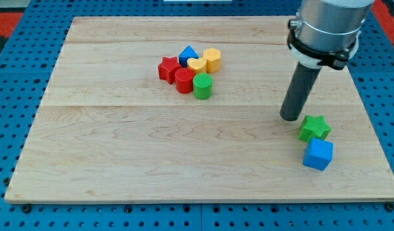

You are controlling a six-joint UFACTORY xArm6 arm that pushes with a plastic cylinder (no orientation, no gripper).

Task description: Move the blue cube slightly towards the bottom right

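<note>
The blue cube (318, 154) sits on the wooden board (152, 160) near the view's bottom right. A green star block (314, 128) touches it just above. My tip (290, 118) rests on the board just to the left of the green star and up-left of the blue cube, apart from the cube.
A cluster of blocks lies at the view's top centre: a red star (168, 68), a red cylinder (184, 81), a green cylinder (202, 85), a blue triangular block (188, 55), a yellow block (197, 65) and a yellow cylinder (212, 59). The board's right edge is close to the cube.
</note>
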